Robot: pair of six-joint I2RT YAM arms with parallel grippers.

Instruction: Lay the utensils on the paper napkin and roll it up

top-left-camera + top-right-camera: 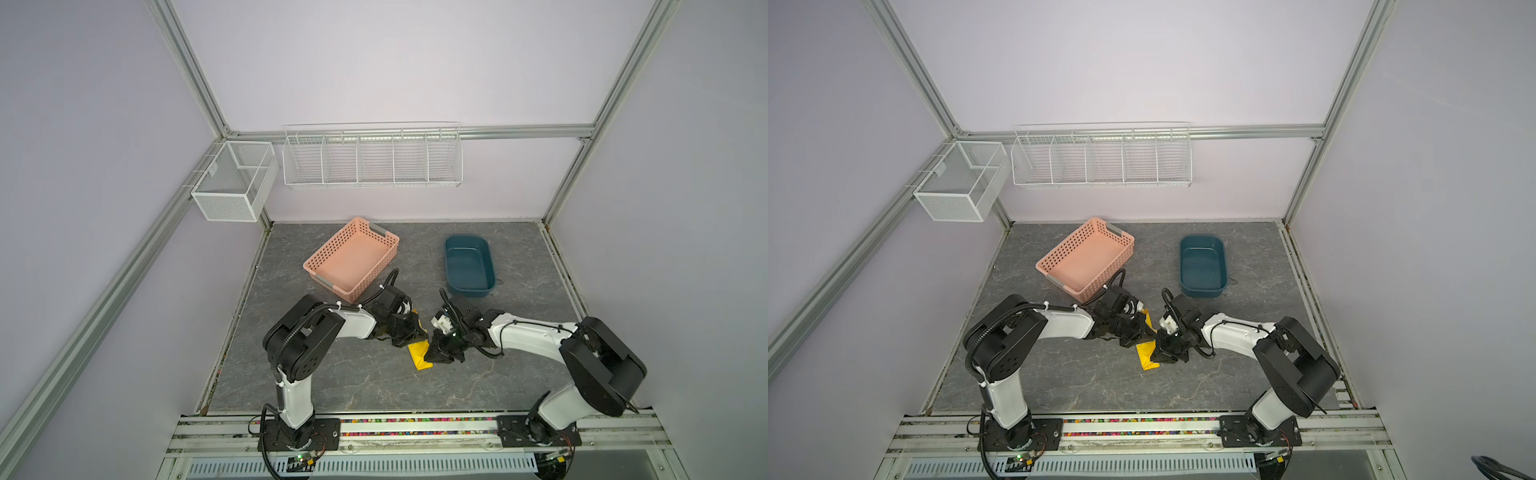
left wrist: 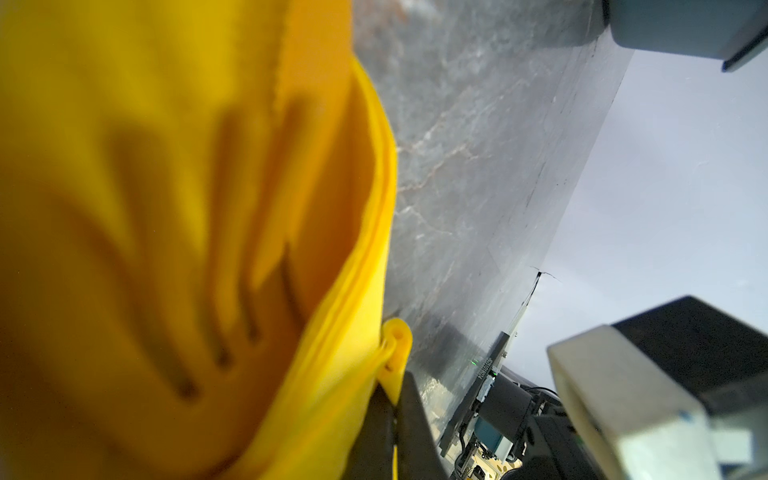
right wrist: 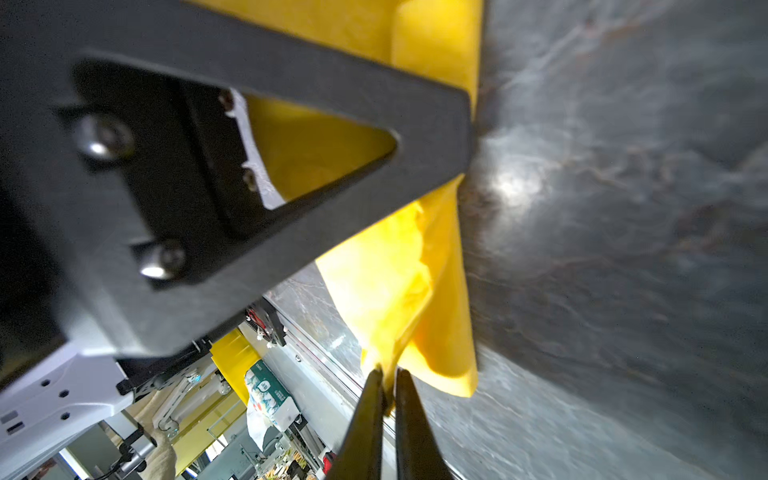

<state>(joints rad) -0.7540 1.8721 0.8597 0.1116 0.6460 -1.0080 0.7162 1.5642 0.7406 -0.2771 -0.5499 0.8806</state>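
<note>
Mid-table on the grey marbled table (image 1: 1059, 374), the paper napkin (image 1: 1145, 356) lies as a folded yellow bundle, partly covered by both arms. The left gripper (image 1: 1137, 337) sits over its far end and the right gripper (image 1: 1162, 354) on its right edge. Both grippers' jaws are closed on the napkin. The pink basket (image 1: 1086, 266) and blue tub (image 1: 1202, 266) stand behind, apart from each other.

Robot lab test cell: aluminium frame (image 1: 191, 70), plain lilac walls (image 1: 395, 62), wire racks (image 1: 372, 166) on wall, two robot arms (image 1: 353, 326) bolted to rail (image 1: 415, 440).
</note>
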